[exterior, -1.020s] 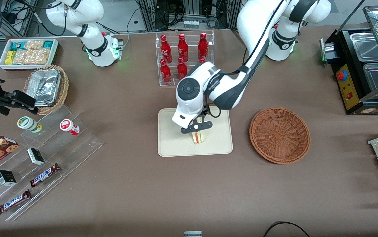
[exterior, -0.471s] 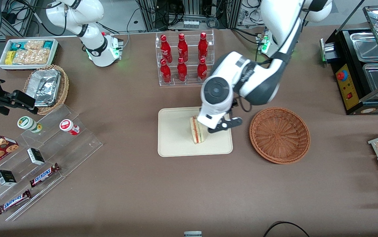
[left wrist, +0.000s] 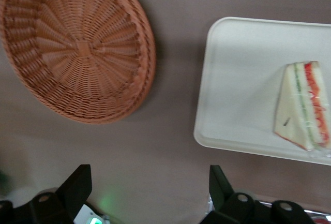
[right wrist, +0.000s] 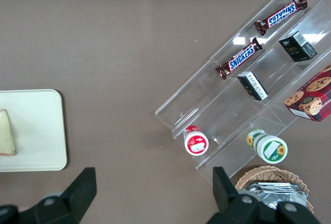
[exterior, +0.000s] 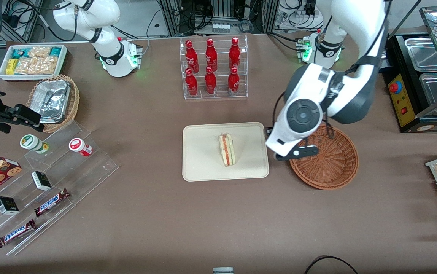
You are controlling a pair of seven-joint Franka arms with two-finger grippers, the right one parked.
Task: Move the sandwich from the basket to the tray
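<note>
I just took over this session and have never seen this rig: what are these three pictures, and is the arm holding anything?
One camera looks down from the front; the other two sit on the arms' wrists. The white working arm's gripper hangs open and empty above the table, over the edge of the reddish wicker basket, which holds nothing. The sandwich lies on the cream tray. The working arm's wrist camera shows the same basket, tray and sandwich from above.
</note>
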